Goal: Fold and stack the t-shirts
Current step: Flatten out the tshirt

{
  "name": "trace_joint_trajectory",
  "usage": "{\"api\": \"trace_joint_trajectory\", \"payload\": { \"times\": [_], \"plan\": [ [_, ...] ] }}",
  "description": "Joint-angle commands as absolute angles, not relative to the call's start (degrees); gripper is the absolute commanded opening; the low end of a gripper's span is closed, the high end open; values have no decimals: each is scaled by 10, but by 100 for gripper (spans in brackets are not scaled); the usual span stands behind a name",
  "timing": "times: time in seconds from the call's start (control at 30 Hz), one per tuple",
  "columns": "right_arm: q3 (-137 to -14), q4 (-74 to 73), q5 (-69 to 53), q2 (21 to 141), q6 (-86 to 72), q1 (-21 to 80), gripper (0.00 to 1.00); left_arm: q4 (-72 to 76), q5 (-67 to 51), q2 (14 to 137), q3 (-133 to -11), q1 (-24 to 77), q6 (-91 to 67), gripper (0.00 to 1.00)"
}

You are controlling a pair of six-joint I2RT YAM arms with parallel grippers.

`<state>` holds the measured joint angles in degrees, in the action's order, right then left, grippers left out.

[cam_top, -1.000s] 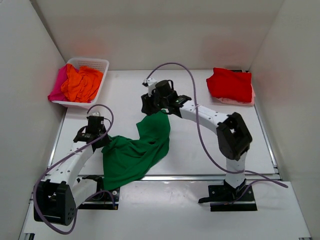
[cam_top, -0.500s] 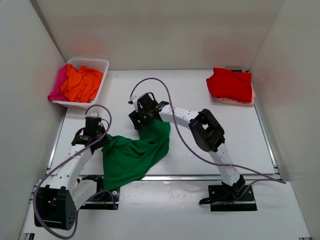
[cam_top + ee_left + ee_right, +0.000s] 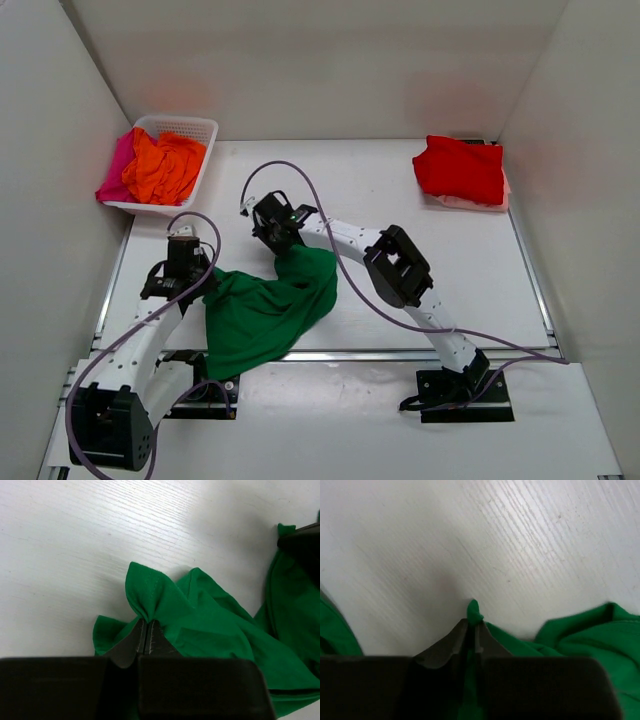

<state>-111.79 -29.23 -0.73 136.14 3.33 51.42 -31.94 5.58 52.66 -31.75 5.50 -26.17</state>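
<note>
Green shirt (image 3: 265,305) lies crumpled near-left on the white table (image 3: 500,270), between the 2 arms. Left gripper (image 3: 148,627) is clamped tight on a stitched hem fold. Right gripper (image 3: 471,625) is nearly closed, pinching a small nub at the far edge. Thin matte knit: limp, light, bunches easily, so I'd grab hems or corners, not the middle.

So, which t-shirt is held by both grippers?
The green t-shirt, pinched by the left gripper and right gripper; the red t-shirt lies far right, the orange t-shirt and pink t-shirt in the basket.
</note>
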Motion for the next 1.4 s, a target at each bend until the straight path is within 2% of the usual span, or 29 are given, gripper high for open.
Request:
{"api": "trace_joint_trajectory", "payload": {
  "times": [0.0, 0.07, 0.13, 0.3, 0.43, 0.5, 0.57, 0.77, 1.03, 1.1, 1.23, 1.37],
  "plan": [
    [-1166, -412, 20, 1445, 40, 518, 0, -309, 48, 508, -304, 53, -270, 0],
    [-1232, -440, 31, 1442, 33, 505, 0, -316, 45, 505, -314, 51, -267, 0],
    [-1253, -428, 21, 1377, 26, 468, 1, -316, 39, 491, -336, 50, -262, 0],
    [-1199, -343, -34, 1175, 0, 382, 0, -320, 62, 482, -441, 39, -261, 0],
    [-1026, -232, -67, 968, -50, 303, 0, -347, 84, 523, -574, 31, -251, 0],
    [-887, -133, -94, 856, -100, 241, 0, -359, 98, 530, -619, 22, -254, 0],
    [-817, -99, -153, 746, -130, 186, 0, -361, 109, 533, -666, 22, -254, 0],
    [-751, -117, -230, 580, -146, 68, 0, -379, 119, 530, -743, 26, -263, 0],
    [-782, -163, -314, 492, -163, -34, 0, -391, 153, 511, -815, 38, -258, 0],
    [-790, -164, -340, 490, -166, -61, 0, -406, 157, 535, -843, 34, -249, 0],
    [-781, -164, -320, 517, -147, -47, 0, -436, 130, 642, -893, 19, -223, 0],
    [-739, -132, -327, 554, -149, -37, 0, -418, 94, 731, -836, 12, -221, 0]
  ]
}}
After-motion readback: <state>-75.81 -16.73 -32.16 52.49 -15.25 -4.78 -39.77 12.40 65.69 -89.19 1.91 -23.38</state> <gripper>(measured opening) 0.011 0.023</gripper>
